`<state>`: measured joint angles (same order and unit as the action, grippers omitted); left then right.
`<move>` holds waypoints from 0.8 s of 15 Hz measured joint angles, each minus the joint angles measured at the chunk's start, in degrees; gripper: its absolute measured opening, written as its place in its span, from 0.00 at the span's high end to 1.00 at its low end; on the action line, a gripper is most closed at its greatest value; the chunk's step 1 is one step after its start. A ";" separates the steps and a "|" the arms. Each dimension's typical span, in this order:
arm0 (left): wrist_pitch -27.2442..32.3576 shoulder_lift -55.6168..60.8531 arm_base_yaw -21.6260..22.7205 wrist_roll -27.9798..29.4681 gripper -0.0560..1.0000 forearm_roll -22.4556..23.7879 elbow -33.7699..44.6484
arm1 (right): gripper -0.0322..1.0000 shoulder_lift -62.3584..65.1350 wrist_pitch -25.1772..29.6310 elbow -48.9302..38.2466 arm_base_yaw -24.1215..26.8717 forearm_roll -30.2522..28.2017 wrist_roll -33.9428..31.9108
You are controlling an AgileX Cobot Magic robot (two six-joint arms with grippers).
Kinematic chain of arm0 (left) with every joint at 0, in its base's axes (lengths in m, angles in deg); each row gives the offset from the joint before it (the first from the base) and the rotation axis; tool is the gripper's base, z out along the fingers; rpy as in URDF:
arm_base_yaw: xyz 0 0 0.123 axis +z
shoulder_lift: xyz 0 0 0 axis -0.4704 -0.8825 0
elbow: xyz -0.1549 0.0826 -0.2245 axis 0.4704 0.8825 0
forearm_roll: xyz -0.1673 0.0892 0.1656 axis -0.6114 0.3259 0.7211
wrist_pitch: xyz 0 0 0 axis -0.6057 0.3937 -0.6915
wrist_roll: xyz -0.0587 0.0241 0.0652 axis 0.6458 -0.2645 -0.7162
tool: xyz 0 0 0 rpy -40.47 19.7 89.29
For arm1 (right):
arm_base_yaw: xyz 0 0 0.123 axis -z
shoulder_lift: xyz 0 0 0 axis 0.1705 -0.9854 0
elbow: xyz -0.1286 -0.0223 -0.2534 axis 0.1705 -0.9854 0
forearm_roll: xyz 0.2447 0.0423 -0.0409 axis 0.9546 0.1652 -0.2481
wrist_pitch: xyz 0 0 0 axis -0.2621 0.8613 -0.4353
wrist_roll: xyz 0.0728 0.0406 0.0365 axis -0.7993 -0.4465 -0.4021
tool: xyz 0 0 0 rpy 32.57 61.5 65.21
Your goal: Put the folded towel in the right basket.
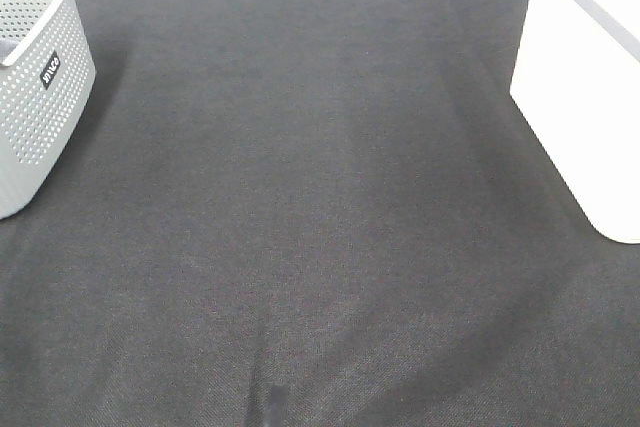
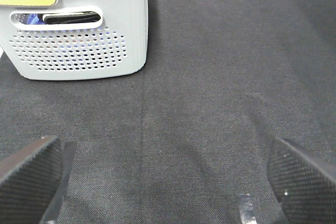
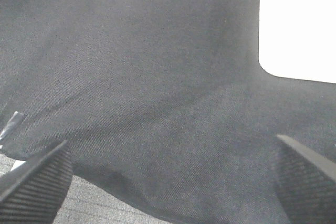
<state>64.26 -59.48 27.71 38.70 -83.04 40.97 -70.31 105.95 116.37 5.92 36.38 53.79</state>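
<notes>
No folded towel shows on the dark cloth in any view. The right basket (image 1: 590,87) is plain white and stands at the right edge of the exterior view; its corner also shows in the right wrist view (image 3: 299,24). My left gripper (image 2: 168,182) is open and empty above the dark cloth, short of the grey basket. My right gripper (image 3: 168,182) is open and empty above the cloth, short of the white basket. Neither gripper shows in the exterior view.
A grey perforated basket (image 1: 35,87) stands at the left edge; in the left wrist view (image 2: 79,30) dark and blue items show through its handle slot. A dark cloth (image 1: 320,207) covers the table. Bits of tape (image 2: 244,208) lie on it near the front.
</notes>
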 joint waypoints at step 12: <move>0.00 0.00 0.00 0.00 0.01 0.00 0.00 | 0.04 0.00 0.00 0.00 4.87 0.17 0.00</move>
<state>64.26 -59.48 27.71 38.70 -83.04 40.97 -70.31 105.95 116.37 10.79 36.56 53.79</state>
